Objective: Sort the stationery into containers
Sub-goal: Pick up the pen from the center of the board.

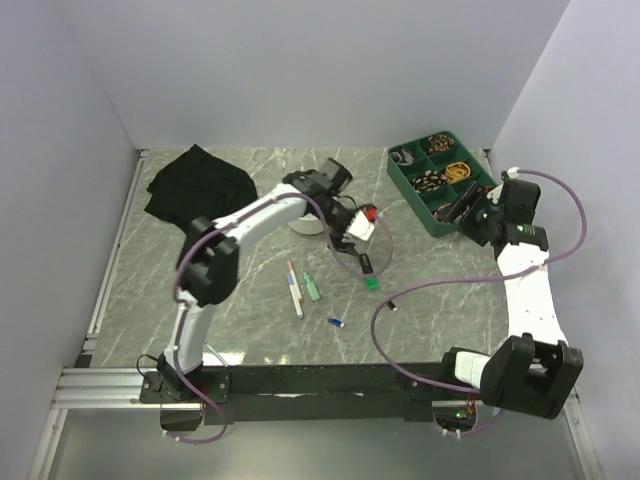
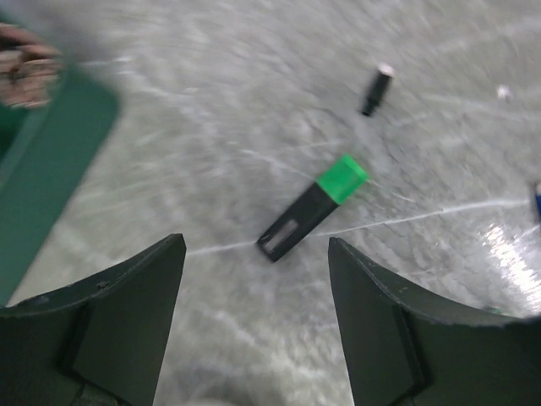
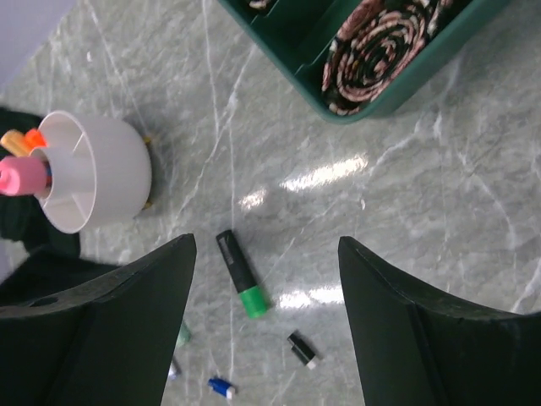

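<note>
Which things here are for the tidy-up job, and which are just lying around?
For the job: green-capped black marker, pens, green highlighter, small blue piece, small black piece, white divided bowl, black bag.
Just lying about: green tray, coiled patterned bands inside it.

Robot laboratory test cell: plain white panels (image 1: 300, 70) enclose the marble-patterned table (image 1: 250, 330) on three sides; aluminium framing (image 1: 110, 385) edges its near side.
</note>
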`<state>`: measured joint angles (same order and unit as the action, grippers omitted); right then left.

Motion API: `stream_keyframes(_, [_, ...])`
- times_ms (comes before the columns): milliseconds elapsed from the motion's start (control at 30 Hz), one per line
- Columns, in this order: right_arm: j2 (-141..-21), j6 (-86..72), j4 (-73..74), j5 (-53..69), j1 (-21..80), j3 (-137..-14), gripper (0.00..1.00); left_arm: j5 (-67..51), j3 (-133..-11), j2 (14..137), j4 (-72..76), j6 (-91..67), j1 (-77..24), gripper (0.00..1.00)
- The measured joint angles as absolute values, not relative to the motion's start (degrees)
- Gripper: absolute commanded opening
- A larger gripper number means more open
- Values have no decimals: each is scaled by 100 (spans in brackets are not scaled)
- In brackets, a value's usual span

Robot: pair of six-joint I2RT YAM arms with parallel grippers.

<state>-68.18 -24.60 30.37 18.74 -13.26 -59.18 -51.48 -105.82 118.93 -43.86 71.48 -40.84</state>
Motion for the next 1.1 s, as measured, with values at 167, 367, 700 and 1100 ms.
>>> stream_keyframes(167, [-6425, -2440, 3057, 2353, -1415, -5500, 76, -5120, -11522, 12870, -5627, 8274, -4289, 72])
stream_keyframes(367, [-6215, -2375, 3144, 2687, -1455, -5210, 77, -5004, -11900, 13211, -6283, 8871, -4440, 70])
stream_keyframes(700, [-6482, -2285, 3135, 3175, -1625, -5227, 77, -4862, -12381, 13863, -6632, 8967, -4589, 70])
stream_keyframes(1100, [-6783, -2073, 3173, 3736, -1772, -5374, 76, -4504, -13308, 14540, -6923, 8475, -4831, 68])
